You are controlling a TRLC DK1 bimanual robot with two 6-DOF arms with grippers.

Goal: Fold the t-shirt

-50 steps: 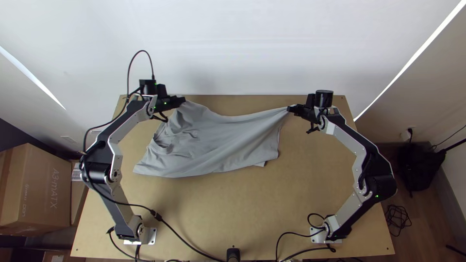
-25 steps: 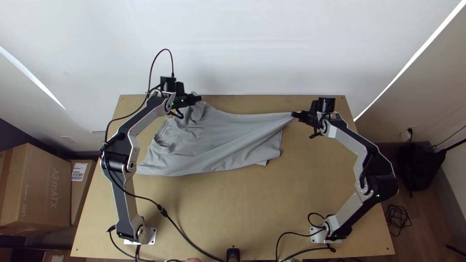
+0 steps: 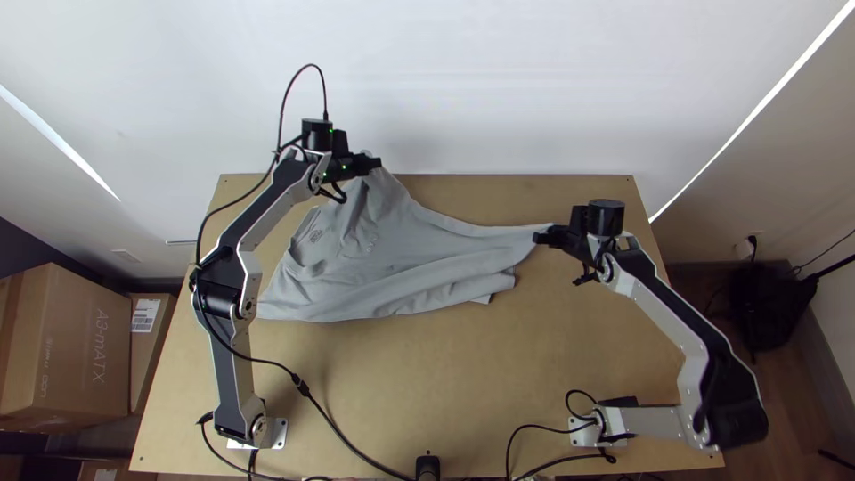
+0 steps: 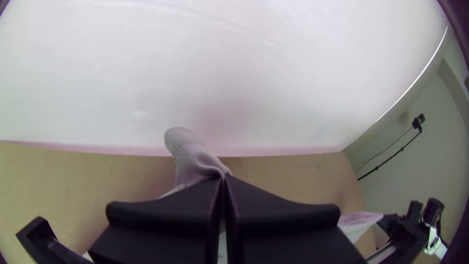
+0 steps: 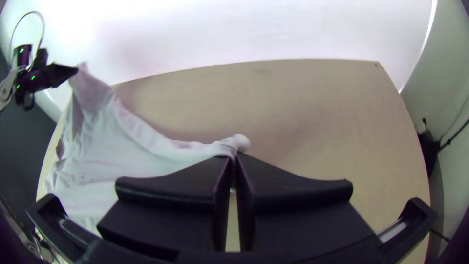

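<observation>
In the top view, the thin light-grey cloth t-shirt [image 3: 392, 258] is on the far half of the light wooden table [image 3: 427, 383], more to the left edge than to the right. The black gripper of the left arm [image 3: 378, 166], with two wide flat fingers, is at the far edge and holds one part of the shirt, which rises to a peak there. The similar black gripper of the right arm [image 3: 538, 238] holds another part, drawn out in a narrow point toward the right edge. Between them the cloth hangs in a curve, and the nearer part lies creased on the wood; the neck opening is toward the left edge. In the left wrist view, the left gripper [image 4: 223, 178] has its fingertips pressed together on the cloth, and a rounded bit stands out beyond them. In the right wrist view, the right gripper [image 5: 235, 156] pinches a small gathered end, its fingers also close together.
</observation>
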